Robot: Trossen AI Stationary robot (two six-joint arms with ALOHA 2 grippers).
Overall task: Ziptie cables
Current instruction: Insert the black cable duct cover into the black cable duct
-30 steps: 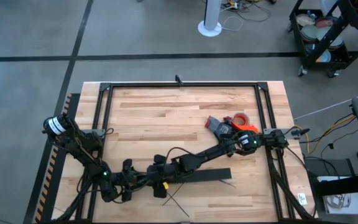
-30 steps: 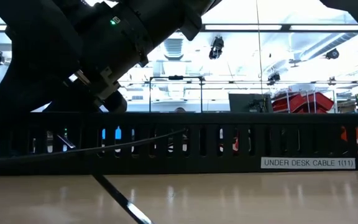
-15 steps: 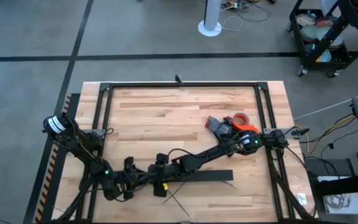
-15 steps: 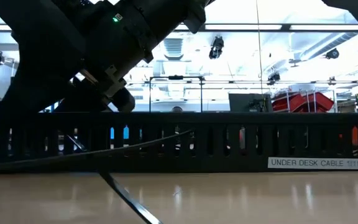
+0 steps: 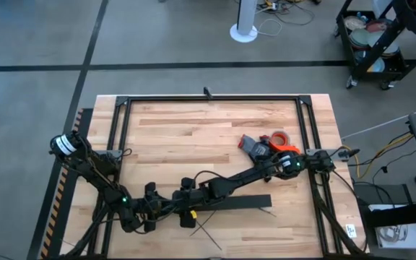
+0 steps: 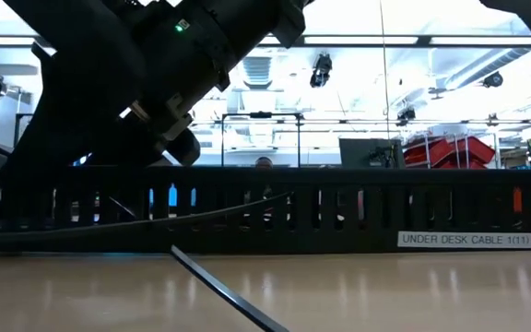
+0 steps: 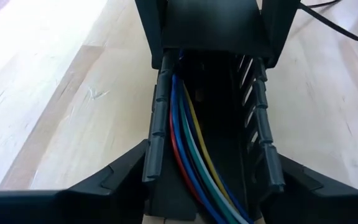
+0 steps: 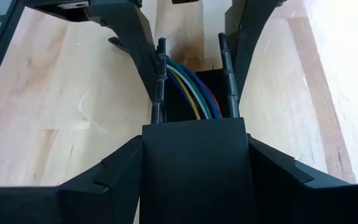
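Both the left gripper [image 7: 207, 180] and right gripper [image 8: 194, 168] clasped the black duct [image 5: 233, 203], where limp coloured cables [image 7: 194, 155] lay, best pinched mid-bundle, zipties [image 5: 208, 232] beside it.

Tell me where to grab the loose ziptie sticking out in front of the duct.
Probably take the ziptie by its near end, from straight above, closing across the strip: it slants up off the table, its far end close to the duct.

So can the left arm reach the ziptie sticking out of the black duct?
Probably yes. The ziptie sticks out of the cable duct's side, nothing covering it, and the left gripper sits close by at the duct's end.
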